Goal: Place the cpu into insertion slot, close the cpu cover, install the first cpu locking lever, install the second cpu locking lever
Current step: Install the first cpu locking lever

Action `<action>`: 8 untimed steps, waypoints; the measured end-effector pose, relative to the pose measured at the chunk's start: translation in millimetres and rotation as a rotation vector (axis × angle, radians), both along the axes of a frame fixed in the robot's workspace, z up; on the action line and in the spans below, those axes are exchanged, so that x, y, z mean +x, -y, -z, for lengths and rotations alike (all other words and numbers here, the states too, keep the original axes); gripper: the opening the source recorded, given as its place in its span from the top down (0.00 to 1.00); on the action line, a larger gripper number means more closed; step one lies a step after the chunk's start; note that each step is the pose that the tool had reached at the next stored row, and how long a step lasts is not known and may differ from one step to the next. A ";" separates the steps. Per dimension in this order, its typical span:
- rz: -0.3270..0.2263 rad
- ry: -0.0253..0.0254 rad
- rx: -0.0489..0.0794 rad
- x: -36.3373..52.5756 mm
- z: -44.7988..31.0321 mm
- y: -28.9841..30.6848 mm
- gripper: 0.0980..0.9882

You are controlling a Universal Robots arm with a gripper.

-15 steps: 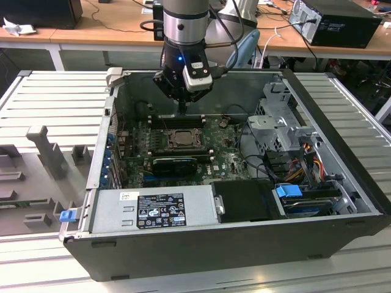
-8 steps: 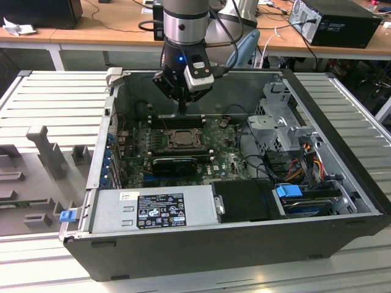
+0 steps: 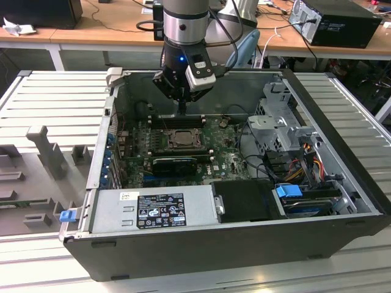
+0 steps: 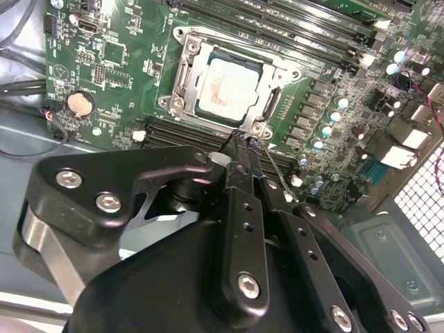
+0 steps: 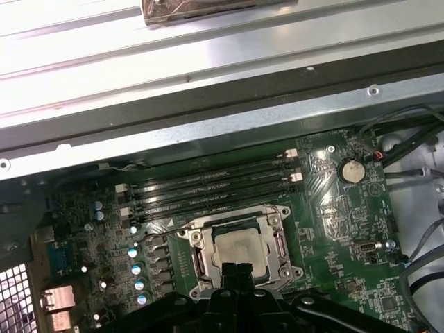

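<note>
The cpu (image 4: 227, 87) (image 5: 239, 250) lies flat in the insertion slot (image 4: 201, 104), pale silver top up with a faint stain on it. The cpu cover (image 4: 182, 76) (image 5: 279, 244) lies down around it, framing the chip through its window. My gripper (image 4: 245, 143) (image 5: 236, 269) (image 3: 182, 111) hangs just above the socket's edge, its black fingers pressed together with nothing between them. A thin metal rod (image 4: 281, 175) runs beside the fingers (image 4: 239, 156). In the exterior view the socket (image 3: 182, 139) sits mid-board, directly under the gripper.
The motherboard (image 3: 226, 162) lies inside an open computer case (image 3: 201, 244). Black memory slots (image 5: 208, 189) run beside the socket. A coin cell (image 5: 352, 168), a power supply (image 3: 153, 210), a drive cage (image 3: 278, 125) and loose cables (image 3: 308, 162) crowd the case.
</note>
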State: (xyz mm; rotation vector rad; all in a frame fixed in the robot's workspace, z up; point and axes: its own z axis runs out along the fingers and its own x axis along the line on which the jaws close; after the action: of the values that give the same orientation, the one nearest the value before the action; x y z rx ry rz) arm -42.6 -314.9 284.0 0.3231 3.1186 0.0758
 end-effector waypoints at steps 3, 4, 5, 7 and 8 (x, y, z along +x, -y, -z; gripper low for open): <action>-0.016 0.0000 0.000 0.0 0.0 0.0 0.99; -0.021 0.0000 0.000 0.0 0.0 0.0 0.99; -0.028 0.0000 0.000 0.0 0.0 0.0 0.99; -0.055 0.0000 0.000 0.0 0.0 0.0 0.99; -0.074 0.0001 0.000 0.0 0.0 0.0 0.99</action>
State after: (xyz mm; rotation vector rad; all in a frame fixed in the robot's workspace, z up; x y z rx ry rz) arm -42.6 -314.9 284.0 0.2083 3.1301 0.0762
